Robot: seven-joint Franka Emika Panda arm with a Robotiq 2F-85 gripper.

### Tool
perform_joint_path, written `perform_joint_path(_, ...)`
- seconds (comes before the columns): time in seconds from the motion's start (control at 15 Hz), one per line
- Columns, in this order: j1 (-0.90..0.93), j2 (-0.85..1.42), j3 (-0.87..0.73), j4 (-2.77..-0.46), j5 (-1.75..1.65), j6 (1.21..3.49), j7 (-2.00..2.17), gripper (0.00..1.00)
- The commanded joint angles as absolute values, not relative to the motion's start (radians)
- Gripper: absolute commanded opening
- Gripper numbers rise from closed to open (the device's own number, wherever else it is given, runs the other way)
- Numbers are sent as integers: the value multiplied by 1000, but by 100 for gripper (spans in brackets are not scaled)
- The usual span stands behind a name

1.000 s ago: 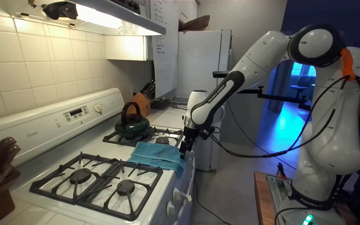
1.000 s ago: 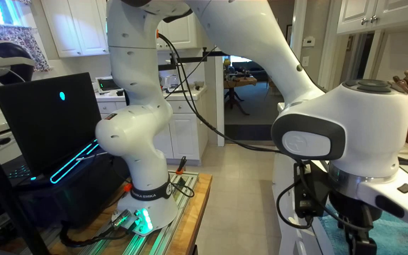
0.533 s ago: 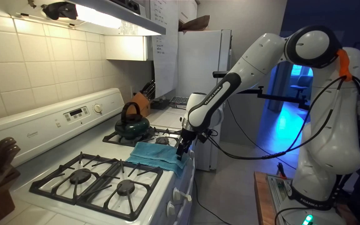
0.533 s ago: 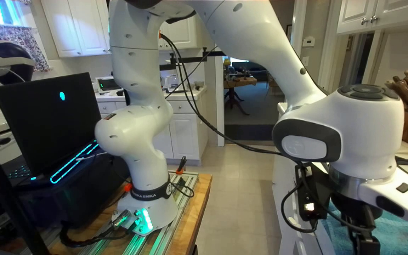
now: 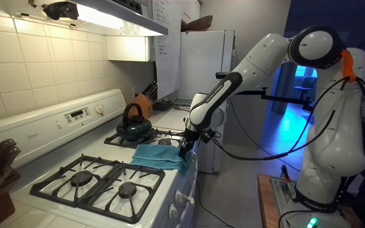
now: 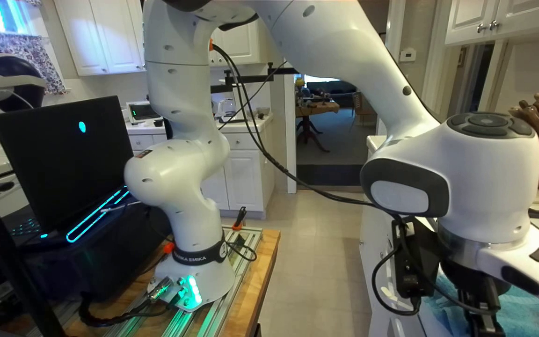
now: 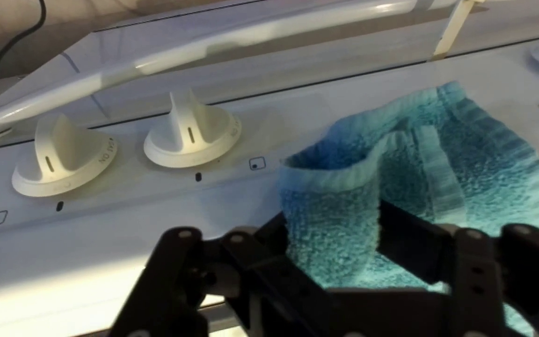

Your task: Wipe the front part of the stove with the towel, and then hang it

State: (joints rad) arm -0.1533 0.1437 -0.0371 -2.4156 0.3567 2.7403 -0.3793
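Observation:
On the white stove, the teal towel lies between the two sets of burner grates, with its near end draped over the front edge. My gripper points down onto that near end. In the wrist view, a raised, hollow fold of the towel stands between the dark fingers of my gripper. Both fingers touch the fold's sides, but they stand apart and the fold is not squeezed flat. Only part of the towel shows below the hand in an exterior view.
White knobs and the oven handle run along the stove front beside the gripper. A dark green kettle sits on the far grate. The near grate adjoins the towel. A range hood hangs above the stove.
The fingers have drawn partly together around the towel's near end, and its draped edge has bunched and pulled up a little. The hand has shifted slightly toward the stove.

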Motion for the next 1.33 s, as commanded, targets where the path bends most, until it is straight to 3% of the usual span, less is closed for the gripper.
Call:
perform_joint_path(0.0, -162, 128, -14, -2399, 389, 2692, -390, 9)
perform_joint_path(0.07, -159, 118, -15, -2399, 379, 2670, -380, 2)
perform_joint_path(0.2, -151, 93, -22, -2398, 357, 2611, -358, 0)
perform_joint_path(1.27, -124, -111, -102, -2295, 394, 1917, -343, 3)
